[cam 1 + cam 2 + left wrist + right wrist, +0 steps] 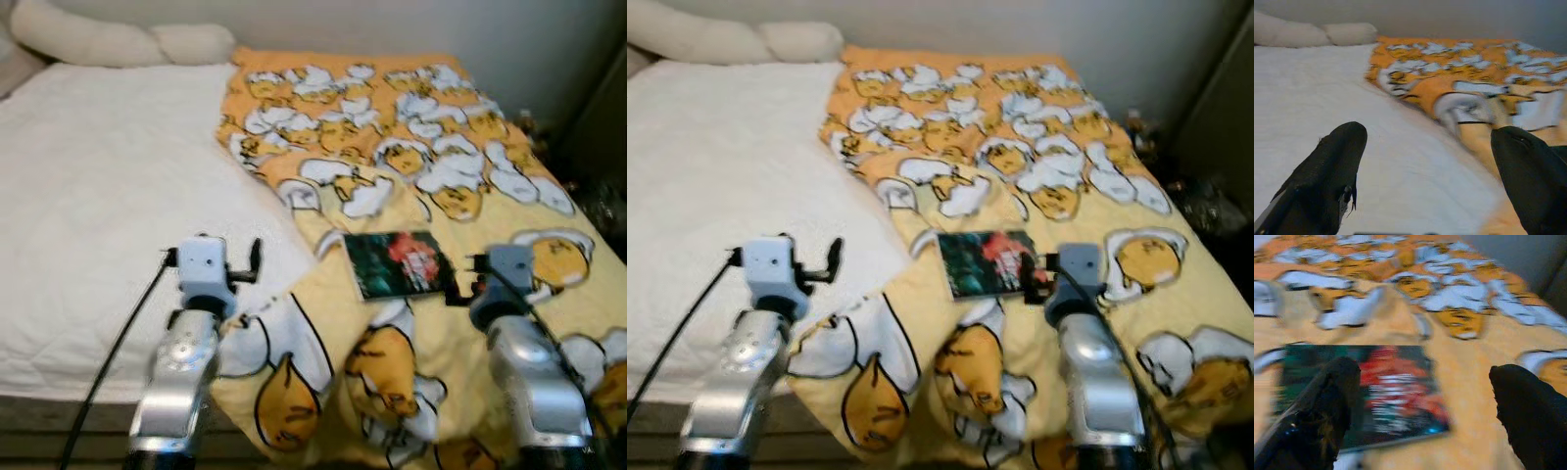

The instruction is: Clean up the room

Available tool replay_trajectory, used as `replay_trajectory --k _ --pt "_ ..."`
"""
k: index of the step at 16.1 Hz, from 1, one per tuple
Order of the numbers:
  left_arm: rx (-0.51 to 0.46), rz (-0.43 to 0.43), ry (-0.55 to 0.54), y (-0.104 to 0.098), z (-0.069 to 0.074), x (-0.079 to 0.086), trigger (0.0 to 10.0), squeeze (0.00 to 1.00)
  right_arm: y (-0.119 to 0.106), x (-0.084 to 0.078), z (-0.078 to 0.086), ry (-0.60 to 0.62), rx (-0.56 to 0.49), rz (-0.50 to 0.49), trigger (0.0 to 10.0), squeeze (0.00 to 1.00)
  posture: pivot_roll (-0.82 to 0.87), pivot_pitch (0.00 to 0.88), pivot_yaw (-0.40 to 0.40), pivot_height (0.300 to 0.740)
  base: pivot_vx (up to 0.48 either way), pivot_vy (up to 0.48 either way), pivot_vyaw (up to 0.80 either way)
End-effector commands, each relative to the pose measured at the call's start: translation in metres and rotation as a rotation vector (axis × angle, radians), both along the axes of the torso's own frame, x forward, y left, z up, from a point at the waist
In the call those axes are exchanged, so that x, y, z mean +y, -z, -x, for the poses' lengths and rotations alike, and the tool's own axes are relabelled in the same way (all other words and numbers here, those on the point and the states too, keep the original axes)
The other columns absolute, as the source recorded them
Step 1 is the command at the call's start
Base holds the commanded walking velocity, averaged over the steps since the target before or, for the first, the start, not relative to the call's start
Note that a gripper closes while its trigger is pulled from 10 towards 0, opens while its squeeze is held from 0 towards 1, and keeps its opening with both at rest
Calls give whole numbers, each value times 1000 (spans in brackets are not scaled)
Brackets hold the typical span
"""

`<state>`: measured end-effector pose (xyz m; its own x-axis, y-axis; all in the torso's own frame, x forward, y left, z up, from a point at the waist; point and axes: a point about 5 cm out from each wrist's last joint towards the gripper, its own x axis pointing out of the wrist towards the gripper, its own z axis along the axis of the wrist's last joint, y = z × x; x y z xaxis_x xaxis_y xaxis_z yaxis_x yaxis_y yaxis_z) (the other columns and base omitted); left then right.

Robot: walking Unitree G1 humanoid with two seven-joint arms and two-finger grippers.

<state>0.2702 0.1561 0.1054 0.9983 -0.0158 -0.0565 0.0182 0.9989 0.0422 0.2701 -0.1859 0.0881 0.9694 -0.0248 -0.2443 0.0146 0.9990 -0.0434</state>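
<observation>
**Book on soft bedding: an easy one to fumble**

Nearest me, my left tool [245, 262] hangs over the edge where the yellow blanket [509, 211] meets the white sheet [98, 196]. Its fingers are spread wide, with nothing between them. My right tool [462, 282] is just as wide open and also empty, sitting close beside the right edge of the book [399, 262]; from my right wrist the book [1366, 391] lies below and ahead of my fingers [1327, 401].

The book rests flat on the blanket, near the middle of the bed, cover up. That is the thing I judge I should clear first.

My worries, as I see them. The book is thin and lies flush on soft cloth, so my fingers may slide over the cover or pinch a fold of blanket along with it. If I push down to get under an edge, the bedding will likely give and tilt the book away. Both wrist pictures are blurred, so my aim is uncertain.

Farther off, the pillows [118, 41] lie at the head of the bed, well clear of all this.
</observation>
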Motion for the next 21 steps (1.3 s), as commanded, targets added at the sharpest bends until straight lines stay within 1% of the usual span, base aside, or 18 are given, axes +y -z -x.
replay_trajectory --k 1,2,3,5,7,8,9,10,11,12,13,14,15,16,18,19,20,21 --pt "-7 6 -2 -2 0 0 10000 596 -1 -1 -1 1 1 12 10000 0 23 0 -19 740 296 0 800" --pt "-8 7 -3 -2 0 0 10000 600 -1 -3 -1 10 3 14 10000 0 23 0 -18 740 292 0 800" --pt "-6 6 -3 -2 0 0 10000 600 1 -4 -1 27 18 20 10000 0 19 0 -15 740 296 0 0" --pt "-3 3 10 -2 -1 -1 10000 600 4 -6 0 51 39 -15 10000 0 18 0 -9 740 294 0 0" --pt "2 -3 22 -2 -3 -1 10000 592 15 -12 6 100 115 -18 10000 0 17 0 -3 740 294 0 0" --pt "4 -7 34 -2 -3 -1 10000 596 24 -19 11 152 180 -6 10000 0 19 0 -1 740 292 0 0" --pt "7 -11 48 -2 -4 -2 10000 588 32 -23 16 186 238 -28 10000 0 17 0 1 740 266 0 0" --pt "10 -9 55 -2 -4 -2 10000 588 34 -23 18 191 260 -34 10000 0 16 0 2 740 0 0 0" --pt "14 -6 100 -1 -4 -6 10000 576 39 -27 23 214 307 -52 10000 0 12 0 4 740 0 0 0" --pt "24 -24 159 0 -2 -10 10000 576 43 -30 29 248 347 -80 10000 0 8 0 6 740 0 0 0" --pt "31 -58 227 2 0 -12 10000 576 42 -34 32 289 345 -114 10000 0 3 0 12 740 0 0 0" --pt "29 -69 277 3 1 -14 10000 576 43 -38 33 332 347 -145 10000 0 3 0 15 740 0 0 0" --pt "28 -65 303 2 1 -15 10000 576 44 -39 33 354 354 -172 10000 0 4 0 16 740 0 0 0" --pt "29 -73 347 1 1 -17 10000 580 46 -39 33 373 366 -229 10000 0 7 0 18 740 0 0 0" --pt "49 -105 482 -1 -1 -19 10000 580 49 -32 32 347 380 -385 10000 0 9 0 29 740 0 0 0" --pt "58 -118 527 -3 -2 -18 10000 576 50 -29 30 332 378 -441 10000 0 9 0 35 740 0 0 0" --pt "61 -128 546 -4 -2 -17 10000 576 50 -27 29 323 381 -460 10000 0 9 0 43 740 0 0 0" --pt "76 -152 594 -5 -3 -15 10000 576 53 -26 27 319 389 -497 10000 0 10 0 47 740 0 0 0"
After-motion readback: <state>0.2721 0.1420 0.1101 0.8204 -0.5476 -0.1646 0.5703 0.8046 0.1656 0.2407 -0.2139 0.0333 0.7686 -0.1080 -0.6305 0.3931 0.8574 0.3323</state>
